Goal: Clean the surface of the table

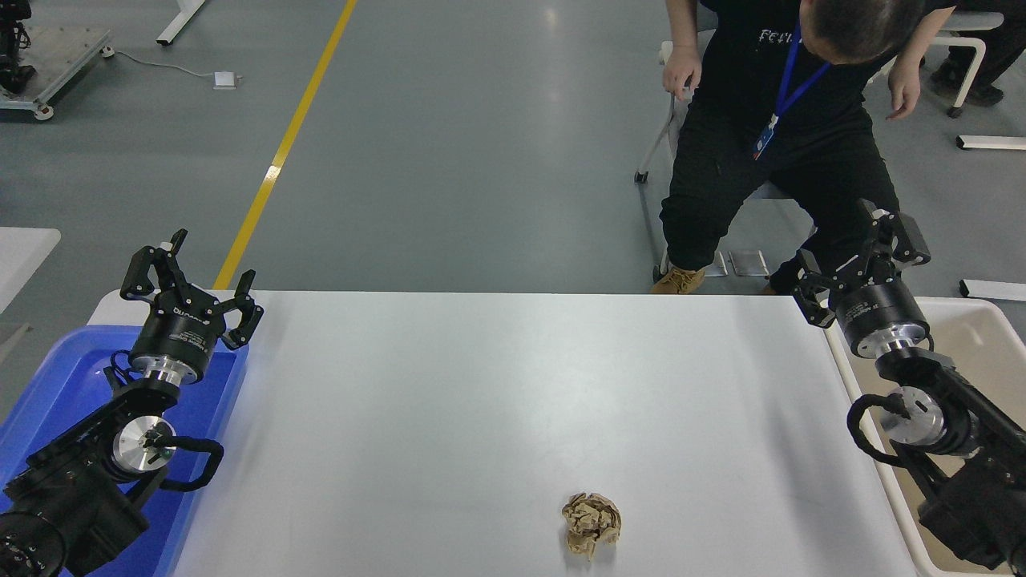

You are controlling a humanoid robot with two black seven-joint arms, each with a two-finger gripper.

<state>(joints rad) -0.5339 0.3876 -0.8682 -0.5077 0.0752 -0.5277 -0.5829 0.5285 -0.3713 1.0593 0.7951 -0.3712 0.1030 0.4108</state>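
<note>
The white table surface [481,401] fills the middle of the head view. A crumpled brown paper ball [591,524] lies on it near the front edge, right of centre. My right gripper [862,260] is open and empty above the table's far right corner, far behind and to the right of the ball. My left gripper [191,276] is open and empty, parked at the far left corner over the blue tray [56,377].
A beige bin [982,336] stands off the table's right edge, under my right arm. A person in black [769,128] sits on a chair beyond the far right edge, leaning forward. Grey floor with a yellow line [280,152] lies beyond the table.
</note>
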